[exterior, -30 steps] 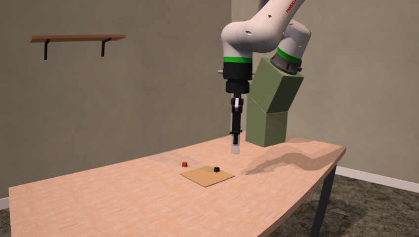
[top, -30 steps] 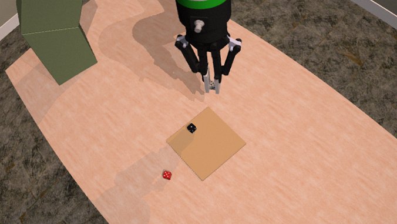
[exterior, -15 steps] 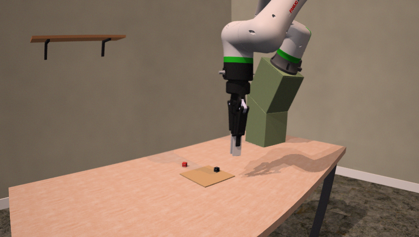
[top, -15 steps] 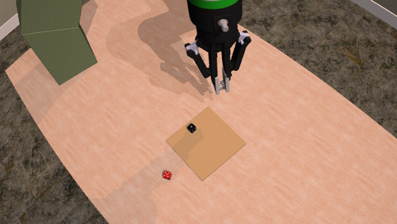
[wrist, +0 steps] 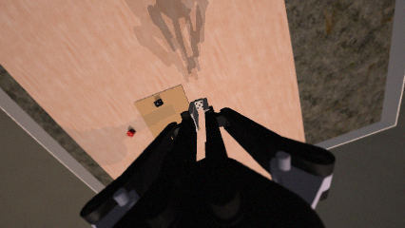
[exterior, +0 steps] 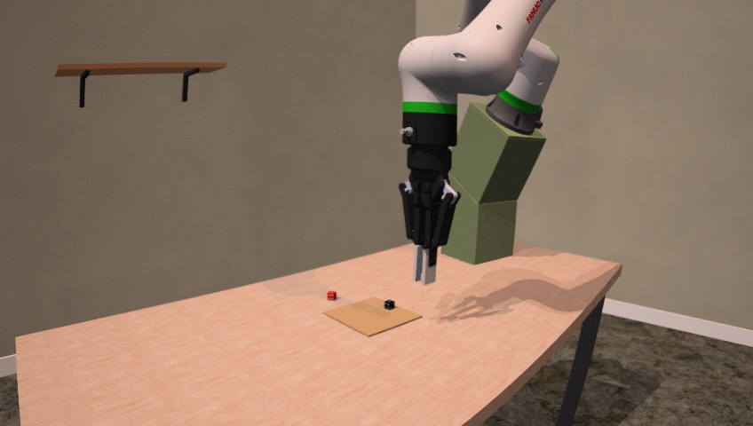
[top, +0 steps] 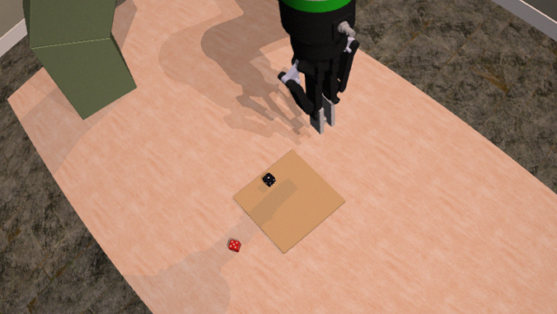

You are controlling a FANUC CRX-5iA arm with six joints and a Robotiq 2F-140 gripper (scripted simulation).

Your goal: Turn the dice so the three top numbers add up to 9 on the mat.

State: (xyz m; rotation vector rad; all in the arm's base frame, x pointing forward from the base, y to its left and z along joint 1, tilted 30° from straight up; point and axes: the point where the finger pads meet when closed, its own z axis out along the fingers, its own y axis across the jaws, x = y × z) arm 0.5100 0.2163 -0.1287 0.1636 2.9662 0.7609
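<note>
My gripper (top: 325, 120) (exterior: 424, 274) (wrist: 200, 106) is shut on a white die (wrist: 200, 104) with dark pips, seen between the fingertips in the wrist view. It holds the die above the table, just off the mat's upper right side in the top view. The tan mat (top: 306, 215) (exterior: 369, 324) (wrist: 176, 97) lies flat. A black die (top: 268, 179) (exterior: 388, 304) (wrist: 159, 103) rests on it near one edge; its top number is too small to tell surely. A red die (top: 234, 245) (exterior: 331, 295) (wrist: 130, 133) lies on the table off the mat, seemingly five up.
The green pedestal (top: 86, 75) (exterior: 478, 210) stands at the arm's base end of the wooden table (top: 409, 244) (exterior: 158, 369). A wall shelf (exterior: 139, 68) hangs at the back left in the exterior view. Arm shadows fall across the table and mat.
</note>
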